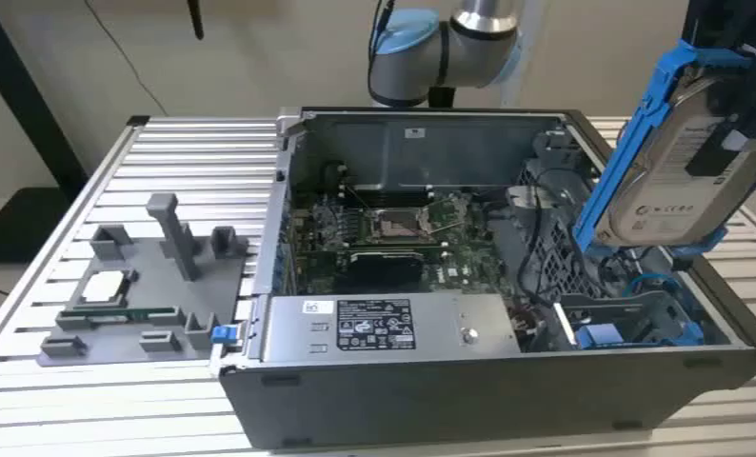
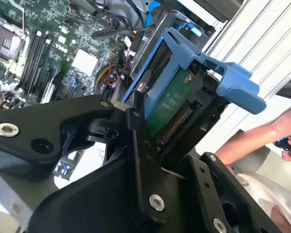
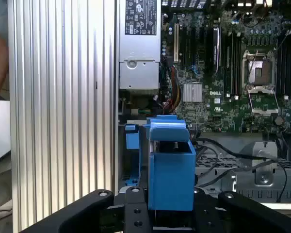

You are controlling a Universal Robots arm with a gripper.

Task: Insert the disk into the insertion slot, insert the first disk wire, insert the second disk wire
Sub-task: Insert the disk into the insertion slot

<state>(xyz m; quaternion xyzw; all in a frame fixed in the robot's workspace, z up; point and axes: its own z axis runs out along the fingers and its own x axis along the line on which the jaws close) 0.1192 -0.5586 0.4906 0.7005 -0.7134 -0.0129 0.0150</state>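
Step in hand: first of three, disk into slot; neither wire step begun, by the look of it.
Disk pinched in tool, jaws pressed on its two faces. Held on edge, tilted, above near corner of computer case at the exterior view's right, over insertion slot, well apart.
Seating judged to call for straightening disk upright and lining blue frame with bay's tabs.
Count: one disk, one slot, one tool. Black cables beside bay; disk wires not told apart.
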